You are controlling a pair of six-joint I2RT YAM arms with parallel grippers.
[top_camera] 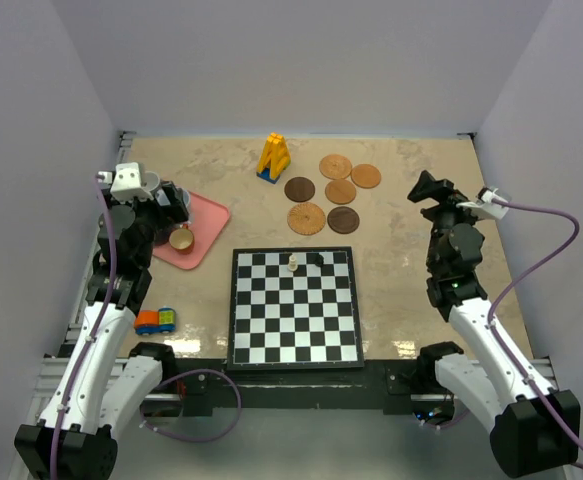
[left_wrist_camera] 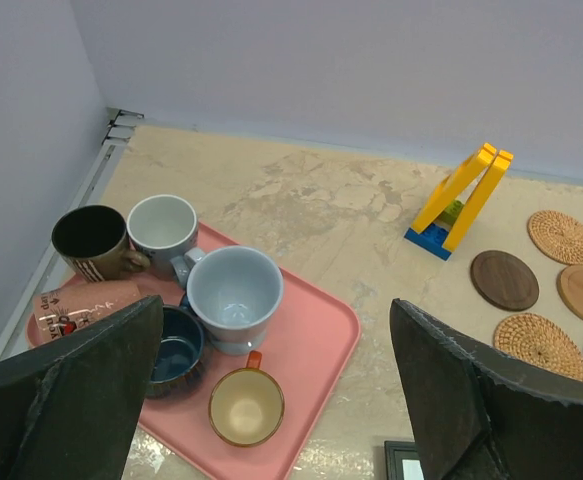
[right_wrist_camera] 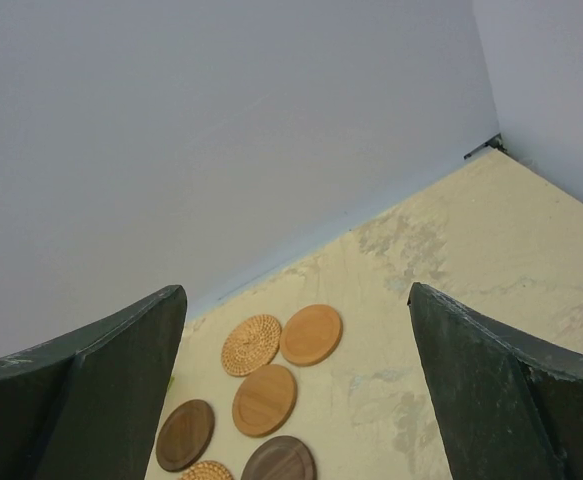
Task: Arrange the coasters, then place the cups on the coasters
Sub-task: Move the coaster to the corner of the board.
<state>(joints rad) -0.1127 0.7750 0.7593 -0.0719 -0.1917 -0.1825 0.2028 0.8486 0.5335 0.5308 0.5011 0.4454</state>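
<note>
**Beige marbled tabletop, both grippers spread, nothing held**

Mottled beige stone-look laminate covers the tabletop [top_camera: 411, 300], boxed in by plain pale walls [top_camera: 301, 60]. A flat black-and-white chessboard [top_camera: 294, 320] with a dark frame is my landmark.

My left gripper [left_wrist_camera: 276, 380] hangs off the chessboard's far-left corner with its jaws spread wide, gripping nothing. Its matte dark fingers [left_wrist_camera: 71, 400] look scuffed along the edges. My right gripper [right_wrist_camera: 296, 380] is beyond the chessboard's far-right corner, equally wide apart and empty.

All six coasters [top_camera: 335, 166] lie flat in a loose cluster past the chessboard's far edge, clear of it. Two are woven, with a ringed, basket-like weave, two are smooth tan wood and two are smooth dark brown wood.

The cups [top_camera: 181, 238] are crowded on a glossy pink tray [top_camera: 211, 215] with rounded corners, off the chessboard's far-left corner. They are glazed and handled. The black mug [left_wrist_camera: 96, 240] has pale stripes near its base. The coppery pink cup [left_wrist_camera: 76, 305] carries small lettering and a red mark, too small to read.

A yellow block frame [top_camera: 274, 157] on a blue base stands beyond the chessboard's far edge. A small toy car [top_camera: 155, 321] sits left of the chessboard, and two chess pieces [top_camera: 293, 263] stand near its far edge.
</note>
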